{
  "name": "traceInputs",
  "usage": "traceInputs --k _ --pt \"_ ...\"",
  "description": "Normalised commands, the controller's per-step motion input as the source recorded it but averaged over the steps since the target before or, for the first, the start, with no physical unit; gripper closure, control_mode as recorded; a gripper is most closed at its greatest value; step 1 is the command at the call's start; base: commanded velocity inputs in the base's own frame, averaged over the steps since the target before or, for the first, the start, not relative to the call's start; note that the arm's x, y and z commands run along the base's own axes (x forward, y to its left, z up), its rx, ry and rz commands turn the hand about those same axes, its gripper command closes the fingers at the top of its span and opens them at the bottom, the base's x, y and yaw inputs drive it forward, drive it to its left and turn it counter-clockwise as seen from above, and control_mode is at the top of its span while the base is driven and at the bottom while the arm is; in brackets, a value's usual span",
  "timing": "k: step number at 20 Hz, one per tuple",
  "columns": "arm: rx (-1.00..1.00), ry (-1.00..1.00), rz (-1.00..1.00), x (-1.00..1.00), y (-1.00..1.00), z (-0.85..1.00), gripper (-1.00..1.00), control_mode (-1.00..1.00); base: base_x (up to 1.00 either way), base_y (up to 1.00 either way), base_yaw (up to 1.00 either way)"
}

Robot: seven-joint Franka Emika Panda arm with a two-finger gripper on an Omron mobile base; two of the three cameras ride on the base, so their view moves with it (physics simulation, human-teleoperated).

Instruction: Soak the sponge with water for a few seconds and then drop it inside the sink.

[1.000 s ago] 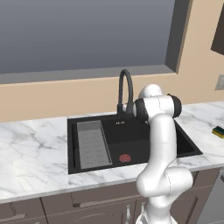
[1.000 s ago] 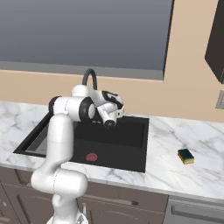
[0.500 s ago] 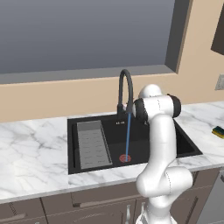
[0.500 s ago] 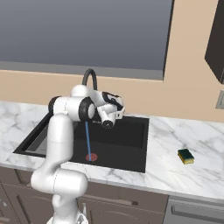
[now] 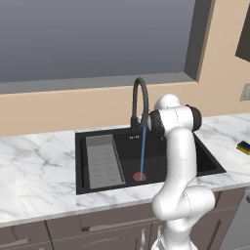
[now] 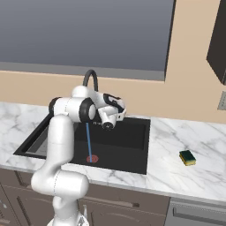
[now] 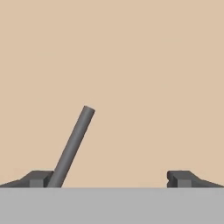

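The sponge point(image 6: 187, 157), yellow with a dark green top, lies on the marble counter to the right of the sink point(image 6: 140, 143); it also sits at the right edge point(image 5: 243, 147). Water point(image 5: 142, 152) falls as a thin blue stream from the black arched faucet point(image 5: 139, 96) onto the red drain point(image 5: 140, 176). My gripper point(image 6: 119, 108) hovers over the back of the basin, far from the sponge, pointing at the beige wall. In the hand view the gripper point(image 7: 111, 178) is open and empty, with a dark grey faucet lever point(image 7: 72, 146) slanting up beside the left fingertip point(image 7: 37, 178).
A grey ribbed tray point(image 5: 103, 161) fills the left part of the basin. Marble counter point(image 6: 194, 176) stretches on both sides of the sink. A large window point(image 5: 93, 39) sits above the faucet, and a dark cabinet point(image 6: 217, 39) hangs at the upper right.
A blue stream of water has started running from the faucet to the drain. The arm and hand have hardly moved, and the sponge has stayed where it was.
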Motion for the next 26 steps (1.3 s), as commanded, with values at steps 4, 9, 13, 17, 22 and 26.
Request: traceInputs --k 4,9,13,17,22,26 --pt "0.04 0.0 -0.08 0.0 -0.61 -0.6 -1.0 -1.0 0.0 0.0 0.0" --pt "0.11 -0.06 -0.04 0.0 -0.42 -0.08 -1.0 -1.0 0.0 0.0 0.0" --pt "0.14 -0.05 -0.03 0.0 -0.32 0.13 -1.0 -1.0 0.0 0.0 0.0" --pt "0.13 0.0 -0.03 0.0 -0.28 0.44 -1.0 -1.0 0.0 0.0 0.0" --pt "0.12 0.0 -0.03 0.0 -0.28 0.4 -1.0 -1.0 0.0 0.0 0.0" --pt "0.12 0.0 -0.03 0.0 -0.29 0.37 -1.0 -1.0 0.0 0.0 0.0"
